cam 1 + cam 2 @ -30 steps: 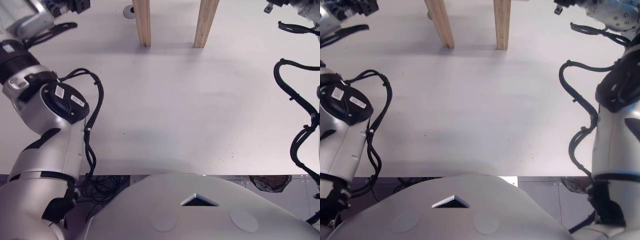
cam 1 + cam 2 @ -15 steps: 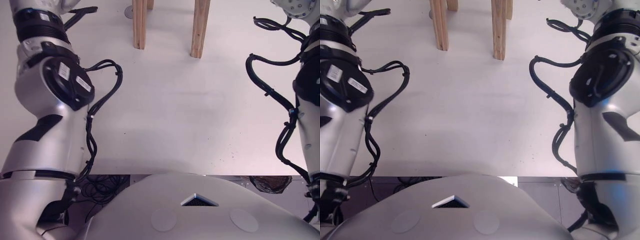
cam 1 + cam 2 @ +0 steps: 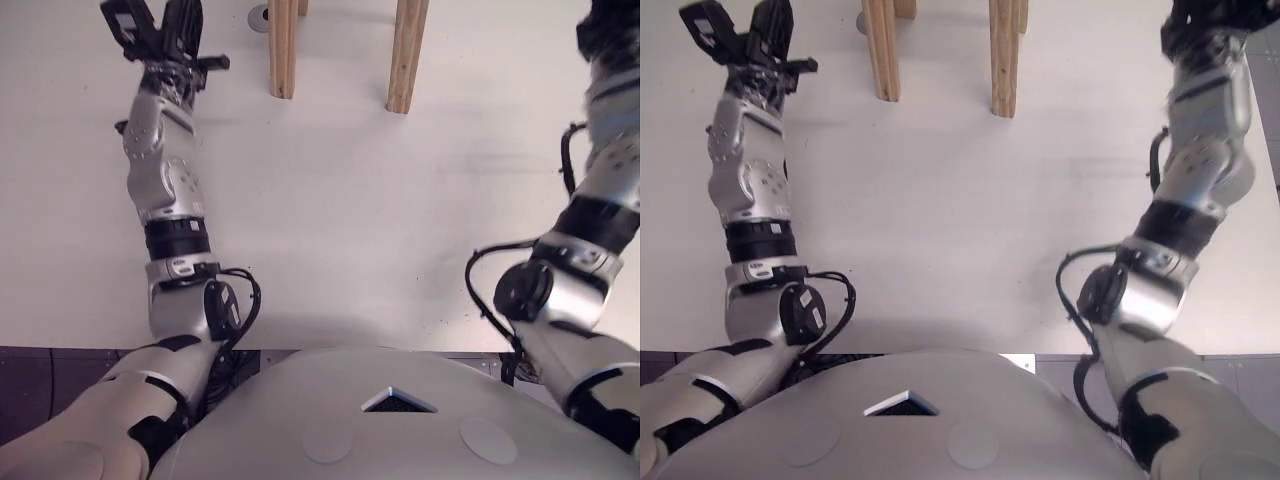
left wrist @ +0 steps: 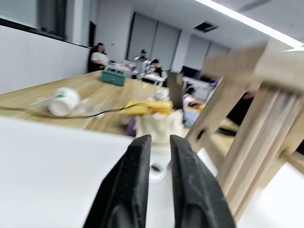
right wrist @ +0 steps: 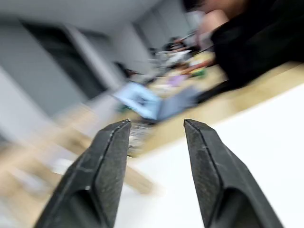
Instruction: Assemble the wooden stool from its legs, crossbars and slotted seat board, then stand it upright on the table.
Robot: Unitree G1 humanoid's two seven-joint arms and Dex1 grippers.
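The wooden stool stands upright at the far middle of the white table [image 3: 350, 220]. Two of its legs show, the left leg [image 3: 283, 50] and the right leg [image 3: 405, 55], and its seat is cut off above. In the left wrist view the stool [image 4: 256, 118] rises close by. My left arm stretches forward, with my left gripper [image 3: 150, 20] left of the stool, holding nothing and open by a narrow gap. My right gripper [image 5: 155, 124] is half open and holds nothing. It hangs over the table's far right [image 3: 1200, 20].
A small round white fitting [image 3: 258, 17] sits on the table just left of the stool's legs. The table's front edge [image 3: 350, 347] runs close to my body. Desks and clutter fill the room beyond the table.
Both arms have lowered and turned, still reaching forward, one on each side of the stool. The stool has shifted slightly.
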